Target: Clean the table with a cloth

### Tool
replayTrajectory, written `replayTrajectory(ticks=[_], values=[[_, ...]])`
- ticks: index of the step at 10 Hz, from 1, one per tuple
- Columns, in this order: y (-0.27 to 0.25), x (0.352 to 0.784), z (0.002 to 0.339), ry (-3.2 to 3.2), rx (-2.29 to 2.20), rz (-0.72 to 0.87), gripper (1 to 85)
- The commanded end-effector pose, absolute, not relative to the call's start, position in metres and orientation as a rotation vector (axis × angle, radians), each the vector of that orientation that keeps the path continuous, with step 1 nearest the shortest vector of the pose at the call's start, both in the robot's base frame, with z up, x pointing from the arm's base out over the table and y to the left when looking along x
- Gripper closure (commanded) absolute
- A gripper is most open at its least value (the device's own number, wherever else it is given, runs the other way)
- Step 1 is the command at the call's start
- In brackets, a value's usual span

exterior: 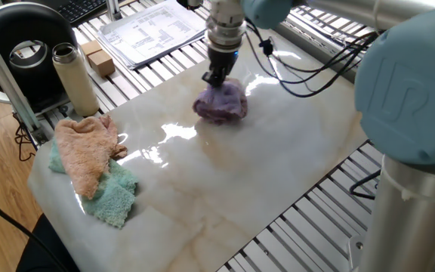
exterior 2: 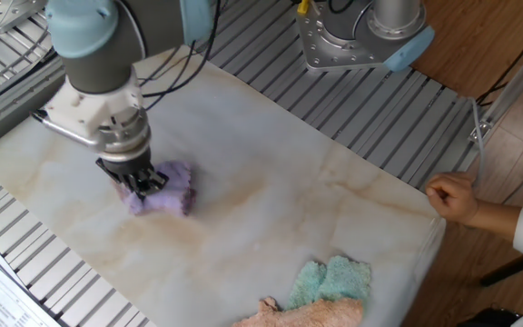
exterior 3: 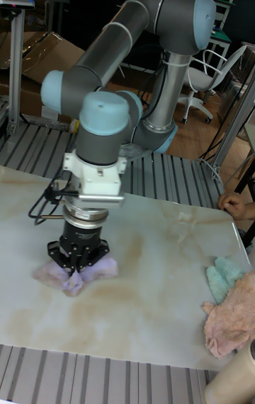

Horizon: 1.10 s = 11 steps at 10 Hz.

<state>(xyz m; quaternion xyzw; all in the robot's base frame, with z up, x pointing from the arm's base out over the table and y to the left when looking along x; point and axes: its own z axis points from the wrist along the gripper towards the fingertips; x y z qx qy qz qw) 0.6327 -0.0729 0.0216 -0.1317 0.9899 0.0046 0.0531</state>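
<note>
The lavender cloth (exterior: 222, 105) (exterior 2: 165, 189) (exterior 3: 76, 273) lies bunched on the cream marble table (exterior: 263, 174) (exterior 2: 334, 218) (exterior 3: 163, 305), toward its far side in one fixed view. My gripper (exterior: 217, 79) (exterior 2: 142, 184) (exterior 3: 76, 264) points straight down and is shut on the cloth, pressing it onto the slab. The fingertips are buried in the fabric.
A peach cloth (exterior: 85, 147) (exterior 3: 230, 319) lies over a teal cloth (exterior: 112, 193) (exterior 2: 332, 280) (exterior 3: 221, 276) at one table corner. A steel bottle (exterior: 72, 77), papers (exterior: 146, 30) and a small box (exterior: 97, 57) sit beyond the edge. A person's hand (exterior 2: 450, 196) (exterior 3: 235, 203) rests at the table's edge.
</note>
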Motion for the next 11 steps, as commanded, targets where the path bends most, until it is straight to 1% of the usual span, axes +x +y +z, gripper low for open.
replayTrajectory(ticks=[1, 2, 6, 9, 11], values=[[-0.106, 0.618, 0.013, 2.97, -0.467, 0.078, 84.3], [-0.102, 0.613, 0.013, 2.986, -0.417, 0.103, 84.3], [-0.109, 0.609, 0.012, 3.03, -0.231, 0.078, 84.3], [-0.112, 0.604, 0.011, 3.047, -0.238, 0.062, 84.3], [-0.109, 0.602, 0.011, 3.055, -0.22, 0.077, 84.3]])
